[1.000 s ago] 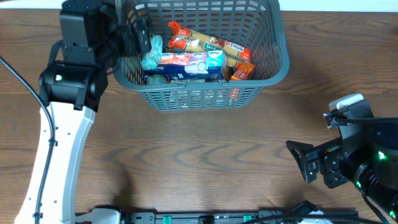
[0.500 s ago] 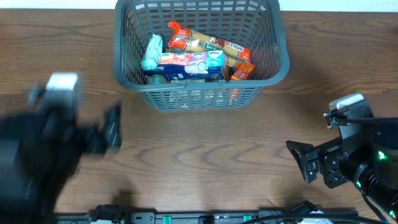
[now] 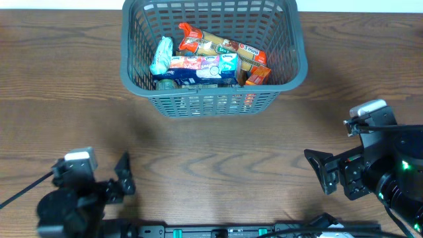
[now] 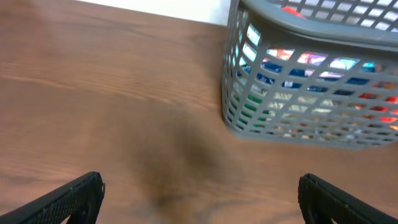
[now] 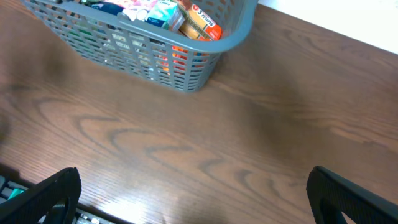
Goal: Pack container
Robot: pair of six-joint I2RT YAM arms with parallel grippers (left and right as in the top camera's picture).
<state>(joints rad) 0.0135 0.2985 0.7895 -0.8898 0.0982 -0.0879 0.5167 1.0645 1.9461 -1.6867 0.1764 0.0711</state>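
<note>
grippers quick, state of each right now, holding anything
left gripper: open, holding nothing
right gripper: open, holding nothing

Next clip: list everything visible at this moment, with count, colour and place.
container: one, grey-blue lattice, far middle of table
teal packet: one, pale teal, container's left end
red packet: one, red-orange, inside towards far side
long packet: one, tan, printed, lying across inside
box: one, white, blue and pink, inside by near wall
orange packet: one, orange, inside near right corner
table: one, brown wood
rail: one, black, near table edge
left gripper: one, black, open, empty, near left
right gripper: one, black, open, empty, near right
</note>
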